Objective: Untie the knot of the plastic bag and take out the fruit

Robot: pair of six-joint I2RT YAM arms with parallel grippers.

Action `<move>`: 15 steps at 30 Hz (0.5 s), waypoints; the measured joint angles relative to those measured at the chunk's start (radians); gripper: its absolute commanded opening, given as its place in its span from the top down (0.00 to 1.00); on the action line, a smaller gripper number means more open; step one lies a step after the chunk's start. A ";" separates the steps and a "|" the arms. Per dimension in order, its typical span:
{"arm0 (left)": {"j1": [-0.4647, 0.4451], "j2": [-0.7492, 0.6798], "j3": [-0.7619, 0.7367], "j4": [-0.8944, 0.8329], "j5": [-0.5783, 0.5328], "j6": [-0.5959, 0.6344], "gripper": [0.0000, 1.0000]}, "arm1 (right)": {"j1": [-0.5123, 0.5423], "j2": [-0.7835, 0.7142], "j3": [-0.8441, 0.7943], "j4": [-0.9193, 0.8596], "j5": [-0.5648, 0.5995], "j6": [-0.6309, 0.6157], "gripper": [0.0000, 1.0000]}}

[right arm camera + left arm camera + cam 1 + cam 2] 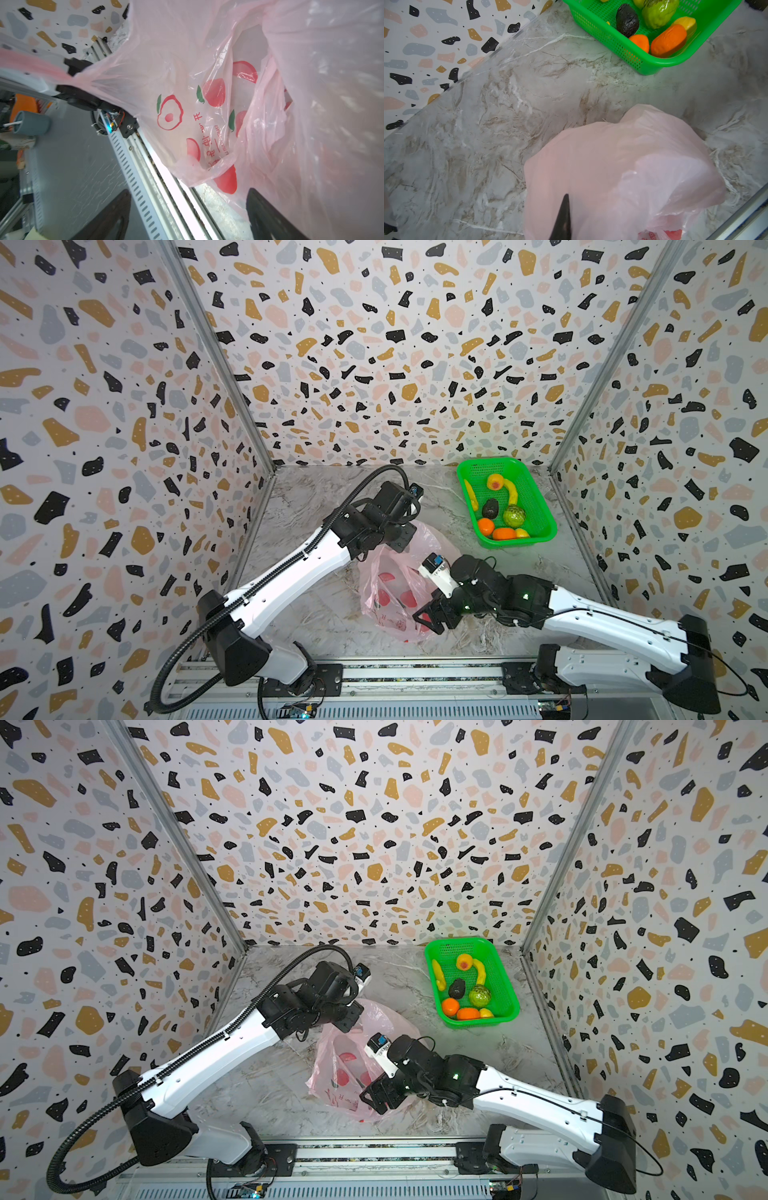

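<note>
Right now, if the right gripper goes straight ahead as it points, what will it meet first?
Probably the plastic bag: its printed pink film lies directly ahead of the open right gripper. How far ahead is unclear.

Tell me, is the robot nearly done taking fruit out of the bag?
Nearly. No knot shows, and the fruit sits in the green basket. Left jaws pinch the limp plastic bag; right jaws stand open at its mouth. No fruit shows inside; maybe a last check.
</note>
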 measured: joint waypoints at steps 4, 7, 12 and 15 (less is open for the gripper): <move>0.017 -0.040 -0.042 0.048 0.061 -0.040 1.00 | 0.030 0.077 -0.022 0.115 0.058 0.009 0.11; 0.027 -0.056 -0.067 0.068 0.098 -0.060 1.00 | 0.049 0.153 -0.005 0.192 0.060 0.009 0.11; 0.033 -0.056 -0.076 0.082 0.132 -0.079 1.00 | 0.066 0.257 0.022 0.269 0.054 0.018 0.10; 0.034 -0.061 -0.077 0.083 0.142 -0.085 1.00 | 0.061 0.310 0.026 0.280 0.120 0.030 0.08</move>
